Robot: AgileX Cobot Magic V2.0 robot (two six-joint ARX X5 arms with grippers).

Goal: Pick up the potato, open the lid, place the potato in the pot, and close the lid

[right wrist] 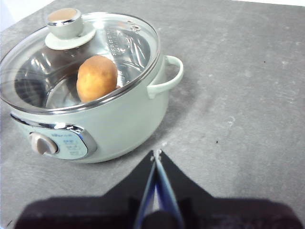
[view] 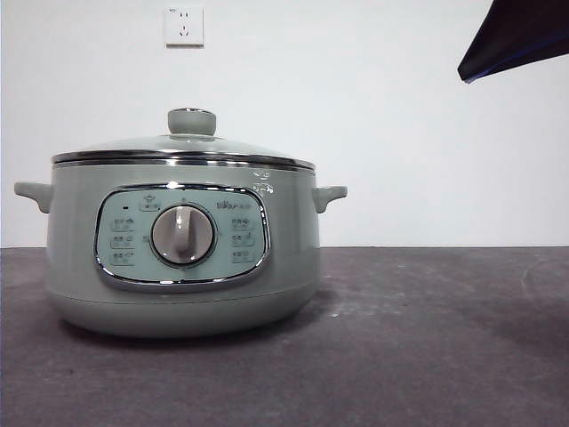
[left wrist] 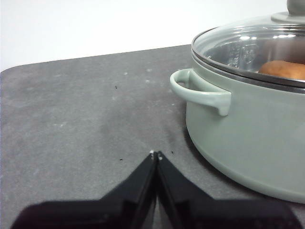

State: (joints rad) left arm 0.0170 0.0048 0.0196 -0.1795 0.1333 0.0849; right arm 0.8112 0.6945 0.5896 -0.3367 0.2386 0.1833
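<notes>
The pale green pot stands on the dark table with its glass lid shut on it. The orange-brown potato lies inside the pot, seen through the lid; it also shows in the left wrist view. My left gripper is shut and empty, low over the table beside the pot's side handle. My right gripper is shut and empty, raised above the table on the pot's other side; it shows as a dark tip in the front view.
The grey table stretches around the pot. A white wall with a socket stands behind. The pot's dial faces the front view.
</notes>
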